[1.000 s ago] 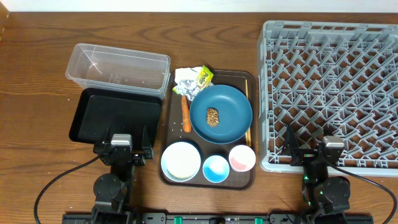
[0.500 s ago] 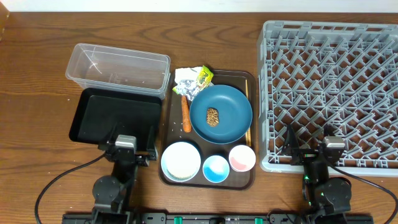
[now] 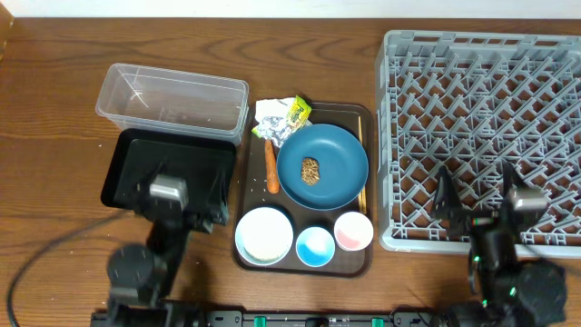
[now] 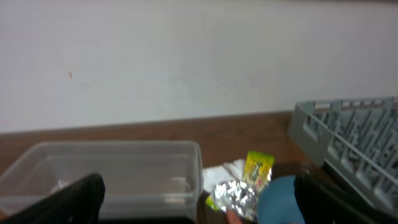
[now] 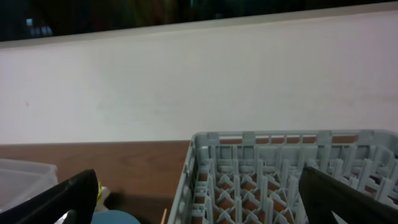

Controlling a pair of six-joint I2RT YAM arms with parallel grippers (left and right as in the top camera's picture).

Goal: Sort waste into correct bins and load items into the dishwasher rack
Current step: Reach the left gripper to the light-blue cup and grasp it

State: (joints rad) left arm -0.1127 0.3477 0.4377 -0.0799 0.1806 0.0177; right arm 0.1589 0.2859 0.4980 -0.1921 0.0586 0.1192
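The crumpled wrappers with a yellow-green packet lie at the far left corner of the brown serving tray. The carrot stick lies beside the dark-blue plate, which holds the brown lump. The white bowl, light-blue cup and pink cup stand along the tray's front. The chopsticks lie under the plate's right edge. Rice grains cannot be made out. My left gripper is open over the black tray. My right gripper is open over the rack's front edge.
The clear tub stands behind the black tray, and shows in the left wrist view with the wrappers to its right. The right wrist view shows the rack ahead and a white wall behind the table.
Both arms have risen from the table's front edge. The left one has moved up and forward over the black tray, the right one to the right over the rack's front.
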